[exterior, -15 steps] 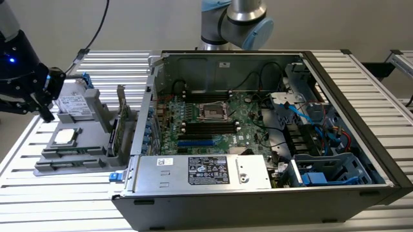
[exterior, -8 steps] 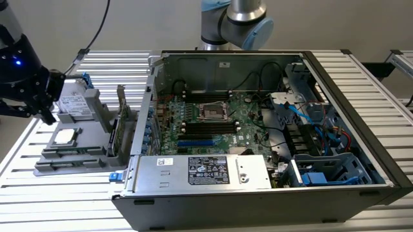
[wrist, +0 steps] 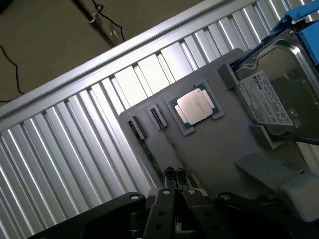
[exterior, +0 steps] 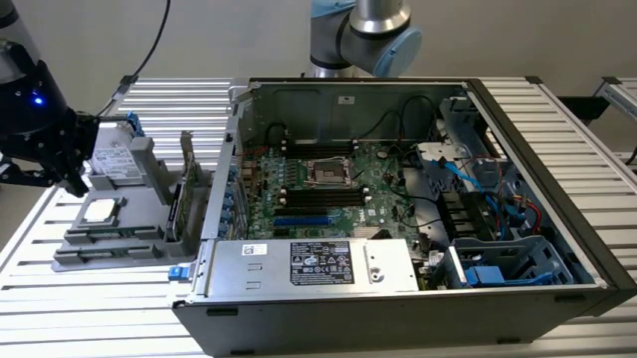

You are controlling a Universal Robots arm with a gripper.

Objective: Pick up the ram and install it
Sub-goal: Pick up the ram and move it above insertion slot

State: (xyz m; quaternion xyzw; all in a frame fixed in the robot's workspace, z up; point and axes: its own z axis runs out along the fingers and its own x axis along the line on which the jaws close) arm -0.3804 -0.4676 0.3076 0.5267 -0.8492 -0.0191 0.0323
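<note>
Gripper (wrist: 174, 174): jaws closed, fingertips touching along their length. In the exterior view it points down with a slight tilt. Dark wrist housing (exterior: 30, 104) sits directly above the gripper, blue indicator lit. Grey-and-blue arm joint (exterior: 363, 30) stands well off to the exterior view's right of the gripper.

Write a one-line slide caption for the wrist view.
Shut end effector over a grey parts tray carrying a silver processor chip and a hard drive, on a slatted metal table.
</note>
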